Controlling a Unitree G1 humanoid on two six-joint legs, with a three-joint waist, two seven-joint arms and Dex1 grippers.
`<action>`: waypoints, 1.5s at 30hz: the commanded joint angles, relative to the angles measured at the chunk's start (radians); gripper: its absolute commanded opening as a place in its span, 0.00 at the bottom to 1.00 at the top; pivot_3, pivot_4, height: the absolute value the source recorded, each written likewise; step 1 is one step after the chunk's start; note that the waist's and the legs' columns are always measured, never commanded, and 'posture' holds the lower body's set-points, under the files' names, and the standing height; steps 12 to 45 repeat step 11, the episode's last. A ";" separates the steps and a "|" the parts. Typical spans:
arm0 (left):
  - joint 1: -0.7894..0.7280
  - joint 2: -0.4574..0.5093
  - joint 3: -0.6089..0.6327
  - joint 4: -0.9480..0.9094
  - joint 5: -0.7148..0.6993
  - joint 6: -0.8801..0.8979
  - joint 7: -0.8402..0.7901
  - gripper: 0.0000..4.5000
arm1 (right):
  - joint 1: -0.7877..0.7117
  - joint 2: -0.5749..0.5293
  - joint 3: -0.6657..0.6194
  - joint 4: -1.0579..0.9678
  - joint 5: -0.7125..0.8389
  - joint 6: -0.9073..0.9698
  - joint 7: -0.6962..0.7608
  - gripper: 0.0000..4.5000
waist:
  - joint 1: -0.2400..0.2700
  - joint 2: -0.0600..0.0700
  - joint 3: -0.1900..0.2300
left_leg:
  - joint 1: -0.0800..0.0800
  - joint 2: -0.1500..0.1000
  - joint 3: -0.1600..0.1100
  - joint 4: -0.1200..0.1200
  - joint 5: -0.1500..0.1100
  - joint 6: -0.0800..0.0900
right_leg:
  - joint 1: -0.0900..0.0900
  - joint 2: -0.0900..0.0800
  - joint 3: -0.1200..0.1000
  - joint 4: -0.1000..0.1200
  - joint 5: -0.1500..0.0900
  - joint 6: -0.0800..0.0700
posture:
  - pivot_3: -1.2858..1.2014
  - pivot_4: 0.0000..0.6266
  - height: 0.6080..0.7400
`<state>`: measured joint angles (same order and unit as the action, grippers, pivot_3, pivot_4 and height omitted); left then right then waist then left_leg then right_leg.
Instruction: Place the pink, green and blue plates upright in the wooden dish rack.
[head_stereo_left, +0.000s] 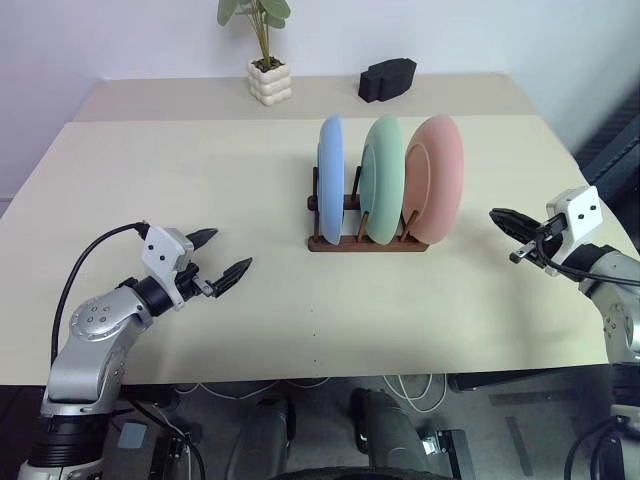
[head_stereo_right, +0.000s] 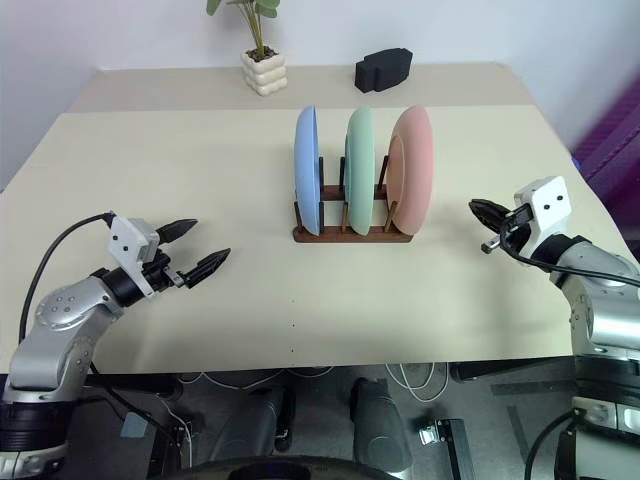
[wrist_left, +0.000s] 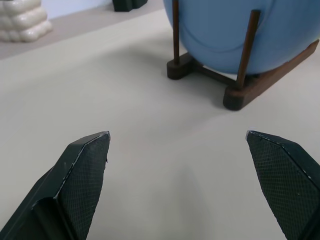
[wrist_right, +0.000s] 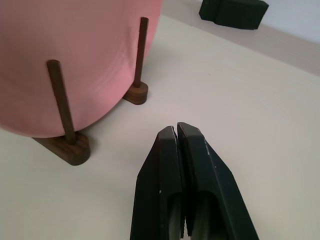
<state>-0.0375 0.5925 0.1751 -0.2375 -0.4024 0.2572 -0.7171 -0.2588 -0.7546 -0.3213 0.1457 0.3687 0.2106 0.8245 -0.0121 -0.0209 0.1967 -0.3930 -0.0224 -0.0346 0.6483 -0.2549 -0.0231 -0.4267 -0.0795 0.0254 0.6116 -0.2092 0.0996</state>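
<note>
Three plates stand on edge in the wooden dish rack (head_stereo_left: 365, 238) near the middle of our desk (head_stereo_left: 200, 180): the blue plate (head_stereo_left: 331, 178) toward our left, the green plate (head_stereo_left: 383, 178) in the middle, and the pink plate (head_stereo_left: 436, 178) toward our right. Each one is upright between the thin pegs, with its flat face turned sideways along the rack, so from our head cameras we see them nearly edge-on. The rack's long axis runs left to right across the desk, and the plates sit one behind another along it, close together but with gaps between them. The pink plate leans a little and shows us more of its face than the other two. Our left claw (head_stereo_left: 222, 256) hovers over the desk well to the left of the rack, its two black fingers spread wide apart with nothing between them; from its wrist we see the blue plate and the end of the rack ahead. Our right claw (head_stereo_right: 487, 222) is out to the right of the rack, near the pink plate but apart from it, with its fingers (wrist_right: 200, 170) pressed together and nothing held. At the far edge of the desk stand a small potted plant (head_stereo_left: 265, 55) in a white pot and a black object (head_stereo_left: 386, 79).
</note>
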 joint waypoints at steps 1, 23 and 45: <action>0.040 0.038 0.040 -0.033 -0.023 0.009 -0.037 1.00 | 0.022 -0.005 -0.038 -0.004 0.040 -0.009 0.037 0.01 | 0.000 0.000 0.000 | 0.000 0.000 0.000 0.000 0.000 0.000 | 0.000 0.000 0.000 0.000 0.000 0.000 | 0.52 0.24 0.93; 0.058 0.052 0.062 -0.036 -0.045 0.030 -0.055 1.00 | 0.057 0.003 -0.038 -0.025 0.061 0.012 0.034 0.01 | 0.000 0.000 0.000 | 0.000 0.000 0.000 0.000 0.000 0.000 | 0.000 0.000 0.000 0.000 0.000 0.000 | 0.52 0.24 0.93; 0.058 0.052 0.062 -0.036 -0.045 0.030 -0.055 1.00 | 0.057 0.003 -0.038 -0.025 0.061 0.012 0.034 0.01 | 0.000 0.000 0.000 | 0.000 0.000 0.000 0.000 0.000 0.000 | 0.000 0.000 0.000 0.000 0.000 0.000 | 0.52 0.24 0.93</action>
